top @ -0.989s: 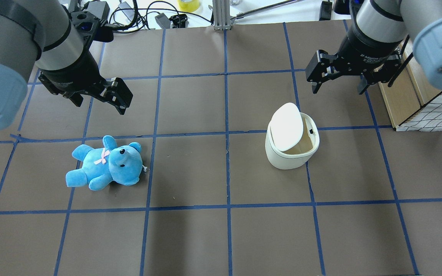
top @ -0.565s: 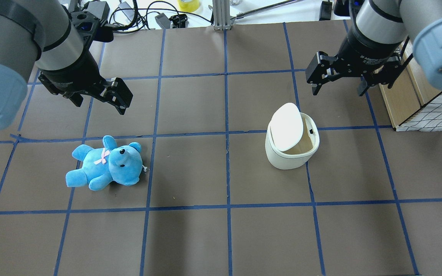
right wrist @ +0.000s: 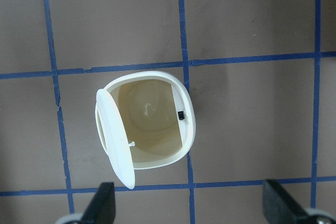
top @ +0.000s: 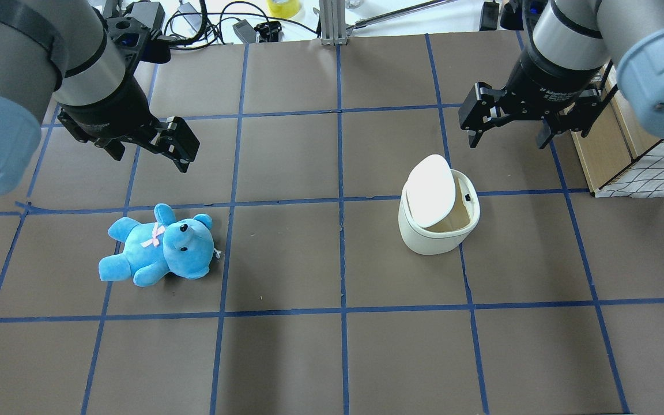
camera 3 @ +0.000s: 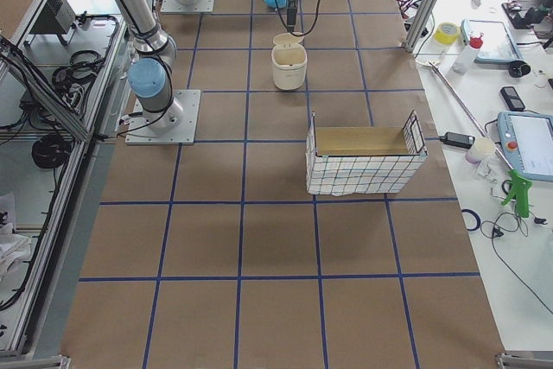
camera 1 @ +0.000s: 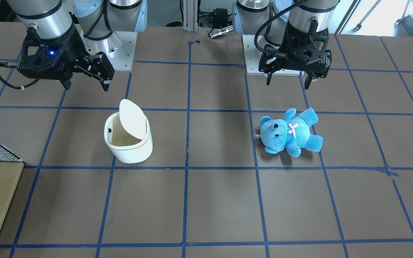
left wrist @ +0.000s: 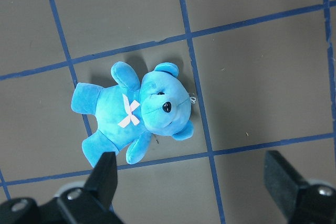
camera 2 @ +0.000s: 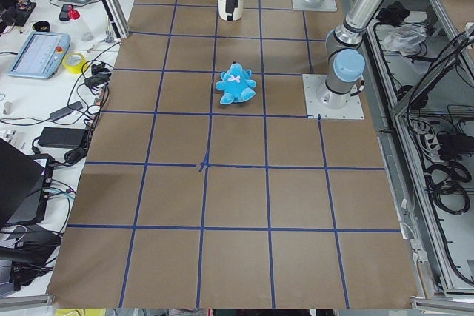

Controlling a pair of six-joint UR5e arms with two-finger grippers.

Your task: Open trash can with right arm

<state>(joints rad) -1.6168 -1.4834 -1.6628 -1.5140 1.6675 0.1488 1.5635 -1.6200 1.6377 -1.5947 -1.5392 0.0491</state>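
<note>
The white trash can point(top: 438, 230) stands right of the table's middle with its flip lid point(top: 431, 190) tilted up and its cream inside showing. It also shows in the front view point(camera 1: 129, 147), the right side view point(camera 3: 289, 62) and the right wrist view point(right wrist: 187, 124). My right gripper point(top: 507, 138) is open and empty, hovering above and beyond the can, apart from it; it also shows in the front view point(camera 1: 85, 85). My left gripper point(top: 150, 160) is open and empty above the blue plush bear point(top: 159, 245).
A wire-mesh basket with a wooden box point(top: 632, 155) stands at the right table edge, close to my right arm. Cables and small gear point(top: 205, 23) lie past the far edge. The bear point(left wrist: 136, 111) lies on its back under the left wrist camera.
My right gripper has drifted slightly toward the near edge, toward the can. The lid stays up; the left arm and the bear have not moved.
</note>
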